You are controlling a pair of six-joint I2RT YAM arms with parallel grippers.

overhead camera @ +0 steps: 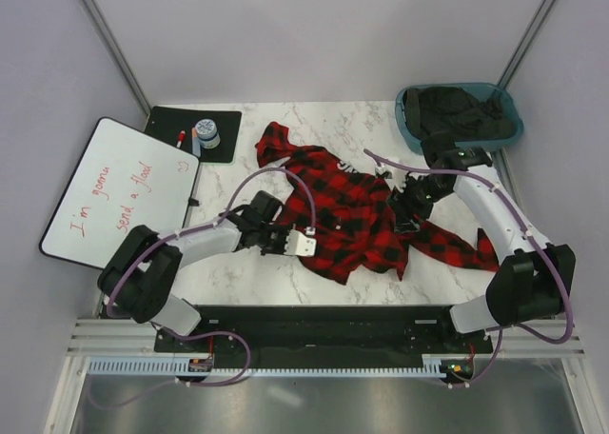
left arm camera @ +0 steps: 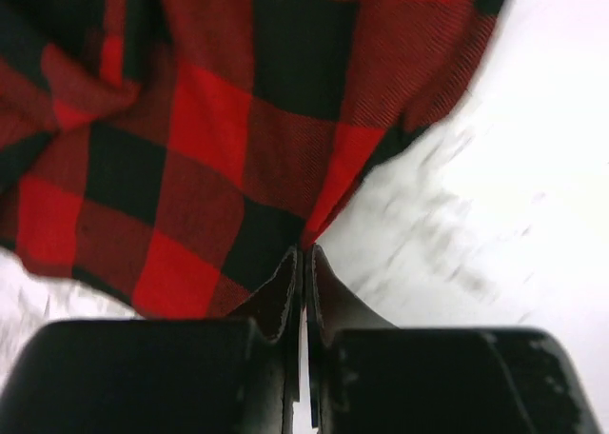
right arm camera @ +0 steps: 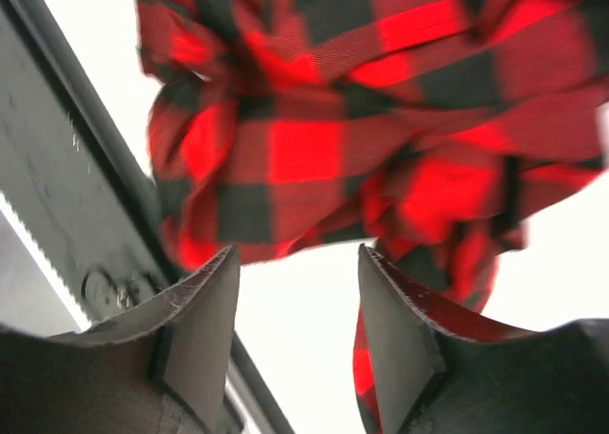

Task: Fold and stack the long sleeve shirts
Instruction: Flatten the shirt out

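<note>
The left tool [left arm camera: 304, 259] is closed tight, its two fingers pressed together with the near edge of the red-and-black checked shirt [left arm camera: 209, 120] pinched at their tips. The cloth draws to a point there and fans out wide beyond them. In the overhead view this tool [overhead camera: 303, 244] sits at the shirt's [overhead camera: 343, 206] left edge, low over the white marbled tabletop [overhead camera: 238, 272].

The right tool [right arm camera: 297, 255] stands with its jaws well apart and nothing between them. Bunched folds of the shirt [right arm camera: 381, 101] lie just past its fingertips. From above, the right tool [overhead camera: 404, 206] is at the shirt's right side.

The shirt lies crumpled in the middle of the tabletop between the two arms. One sleeve reaches toward the far left and the other trails off to the near right.

A whiteboard [overhead camera: 119, 191] with red writing rests at the left edge. Beside it, farther back, is a black mat [overhead camera: 219, 134]. A blue bin [overhead camera: 409, 120] holding dark clothing sits at the far right corner.
</note>
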